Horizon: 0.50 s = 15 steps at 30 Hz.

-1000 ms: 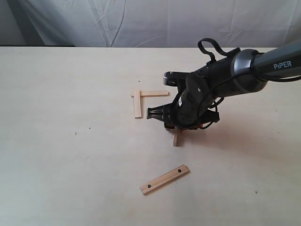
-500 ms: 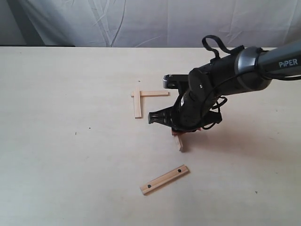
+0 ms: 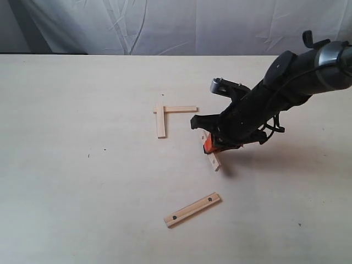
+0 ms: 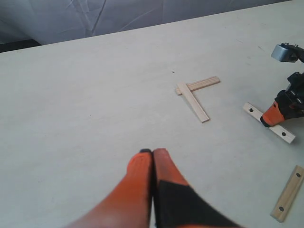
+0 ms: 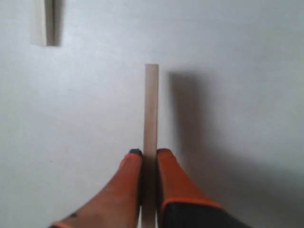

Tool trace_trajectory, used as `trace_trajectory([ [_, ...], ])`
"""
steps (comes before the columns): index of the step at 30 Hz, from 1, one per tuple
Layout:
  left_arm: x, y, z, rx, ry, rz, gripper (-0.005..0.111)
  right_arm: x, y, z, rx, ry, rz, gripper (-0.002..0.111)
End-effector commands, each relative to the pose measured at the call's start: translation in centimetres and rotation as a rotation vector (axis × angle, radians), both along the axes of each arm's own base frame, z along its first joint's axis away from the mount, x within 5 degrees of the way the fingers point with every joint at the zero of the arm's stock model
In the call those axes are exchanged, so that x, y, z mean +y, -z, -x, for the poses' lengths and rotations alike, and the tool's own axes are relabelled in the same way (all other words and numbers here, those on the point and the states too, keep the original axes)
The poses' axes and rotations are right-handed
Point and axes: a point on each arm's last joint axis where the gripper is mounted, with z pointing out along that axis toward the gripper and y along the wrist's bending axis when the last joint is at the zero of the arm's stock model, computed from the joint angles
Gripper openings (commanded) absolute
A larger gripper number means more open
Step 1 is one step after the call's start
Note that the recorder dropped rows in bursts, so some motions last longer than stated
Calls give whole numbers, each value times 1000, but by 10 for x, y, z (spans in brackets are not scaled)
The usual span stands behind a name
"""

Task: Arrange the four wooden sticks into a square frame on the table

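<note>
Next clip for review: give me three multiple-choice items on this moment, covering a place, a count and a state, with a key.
1. The loose dotted stick lies:
A. on top of another stick
B. in the left claw
C. alone, apart from the others

2. How many sticks form the L shape?
A. one
B. two
C. four

3. The right claw is:
A. shut on something
B. wide open
C. out of view

Key:
1. C, bare tabletop surrounds it.
2. B, two slats overlap at one corner.
3. A, its orange tips pinch the held stick.
</note>
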Motion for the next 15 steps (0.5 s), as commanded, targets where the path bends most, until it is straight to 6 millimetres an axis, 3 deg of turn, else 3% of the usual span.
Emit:
trace_trajectory([
  [1,0,1,2,-1,-5,6,0,-4,13,0,41,0,4,12],
  [6,0,1,2,-1,-5,6,0,-4,20,2,73,-11,8,30],
  [15,0,1,2,-1,-5,6,0,-21,14,-7,24,12,38,30],
])
